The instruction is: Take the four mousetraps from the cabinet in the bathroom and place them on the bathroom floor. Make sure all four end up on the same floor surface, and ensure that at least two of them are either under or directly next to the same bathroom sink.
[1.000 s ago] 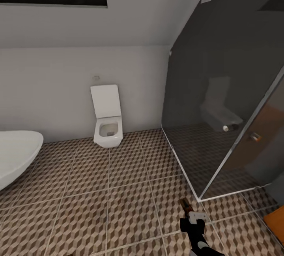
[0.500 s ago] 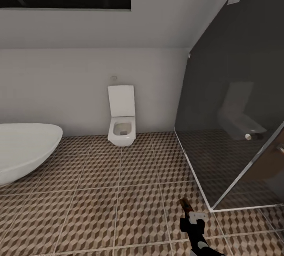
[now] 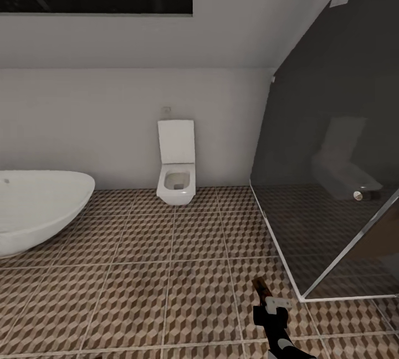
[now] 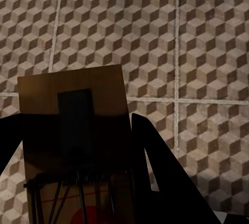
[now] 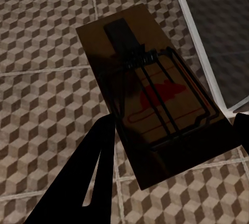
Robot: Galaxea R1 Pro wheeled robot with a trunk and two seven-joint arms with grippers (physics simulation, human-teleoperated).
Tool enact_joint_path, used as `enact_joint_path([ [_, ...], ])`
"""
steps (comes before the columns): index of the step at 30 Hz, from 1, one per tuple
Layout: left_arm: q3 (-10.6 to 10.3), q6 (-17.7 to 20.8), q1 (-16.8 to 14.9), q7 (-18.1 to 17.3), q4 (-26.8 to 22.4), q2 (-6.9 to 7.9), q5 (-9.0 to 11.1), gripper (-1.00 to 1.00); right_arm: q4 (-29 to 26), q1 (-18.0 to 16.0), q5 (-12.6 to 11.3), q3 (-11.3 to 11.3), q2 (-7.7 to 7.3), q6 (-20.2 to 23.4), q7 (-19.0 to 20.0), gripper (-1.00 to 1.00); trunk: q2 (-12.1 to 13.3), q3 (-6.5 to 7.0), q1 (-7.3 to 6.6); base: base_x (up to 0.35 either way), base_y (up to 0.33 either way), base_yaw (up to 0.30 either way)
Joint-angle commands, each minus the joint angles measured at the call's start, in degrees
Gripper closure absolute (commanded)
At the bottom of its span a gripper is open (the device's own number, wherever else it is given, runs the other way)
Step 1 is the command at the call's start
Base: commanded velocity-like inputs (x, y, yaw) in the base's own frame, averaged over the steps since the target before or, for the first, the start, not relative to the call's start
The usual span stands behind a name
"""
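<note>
The right gripper (image 5: 171, 146) is clamped on a mousetrap (image 5: 150, 99), carried above the bathroom floor (image 3: 138, 292). The left gripper (image 4: 78, 151) likewise grips a second mousetrap (image 4: 72, 115) over the tiles. Farther off stand a bathtub (image 3: 39, 209), toilet (image 3: 177, 170) and glass shower (image 3: 332, 181).

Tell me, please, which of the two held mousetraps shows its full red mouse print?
The mousetrap in the right gripper: its red mouse shape is plain. The left gripper's mousetrap shows just a red sliver.

mousetraps (image 5: 150, 105) in both tools, above floor (image 3: 138, 292)
</note>
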Motion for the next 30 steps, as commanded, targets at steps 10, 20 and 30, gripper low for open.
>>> enact_joint_path([
  [10, -0.4, -0.2, 0.0, 0.3, 0.1, -0.02, -0.1, 1.00, 0.1, -0.1, -0.5, 0.5, 0.01, -0.2, 0.1, 1.00, -0.1, -0.11, 0.03, 0.042, 0.030, 0.000],
  [20, -0.4, -0.2, 0.0, 0.3, 0.1, -0.02, -0.1, 1.00, 0.1, -0.1, -0.5, 0.5, 0.01, -0.2, 0.2, 1.00, -0.1, -0.11, 0.03, 0.218, 0.171, 0.000],
  [30, -0.4, -0.2, 0.0, 0.3, 0.1, -0.02, -0.1, 1.00, 0.1, -0.1, -0.5, 0.5, 0.01, -0.2, 0.2, 1.00, -0.1, -0.11, 0.03, 0.217, 0.169, 0.046],
])
